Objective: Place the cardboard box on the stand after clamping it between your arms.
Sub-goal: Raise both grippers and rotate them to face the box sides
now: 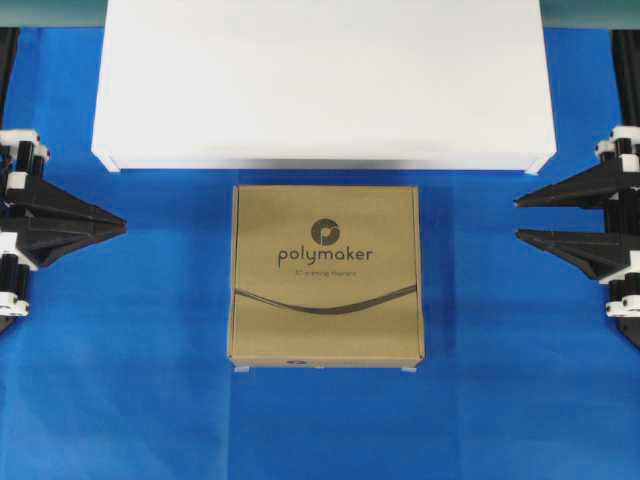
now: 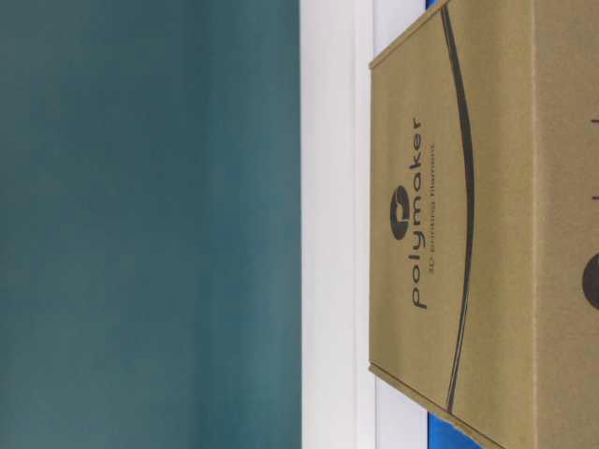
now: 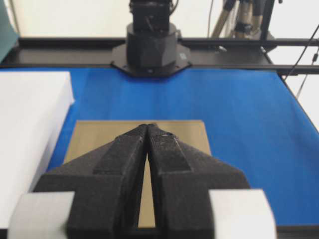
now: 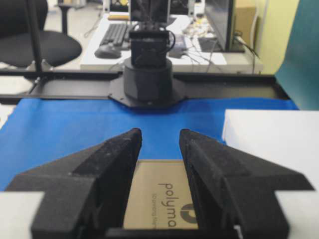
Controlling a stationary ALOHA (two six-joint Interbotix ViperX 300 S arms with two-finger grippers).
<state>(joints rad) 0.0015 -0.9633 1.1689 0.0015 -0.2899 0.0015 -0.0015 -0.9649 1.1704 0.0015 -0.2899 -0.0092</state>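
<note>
The cardboard box [image 1: 326, 275] lies flat on the blue cloth, just in front of the white stand [image 1: 322, 85]. It fills the right of the table-level view [image 2: 487, 234], with the stand [image 2: 332, 224] behind it. My left gripper [image 1: 122, 226] is shut and empty, well left of the box. In the left wrist view its tips [image 3: 148, 126] point at the box [image 3: 89, 139]. My right gripper [image 1: 518, 218] is open and empty, well right of the box. In the right wrist view its jaws [image 4: 160, 132] stand apart above the box [image 4: 157, 196].
The blue cloth [image 1: 120, 400] covers the table around the box. The opposite arm's base shows at the far table edge in the left wrist view [image 3: 151, 45] and in the right wrist view [image 4: 148, 74]. A teal backdrop [image 2: 150, 224] stands behind the stand.
</note>
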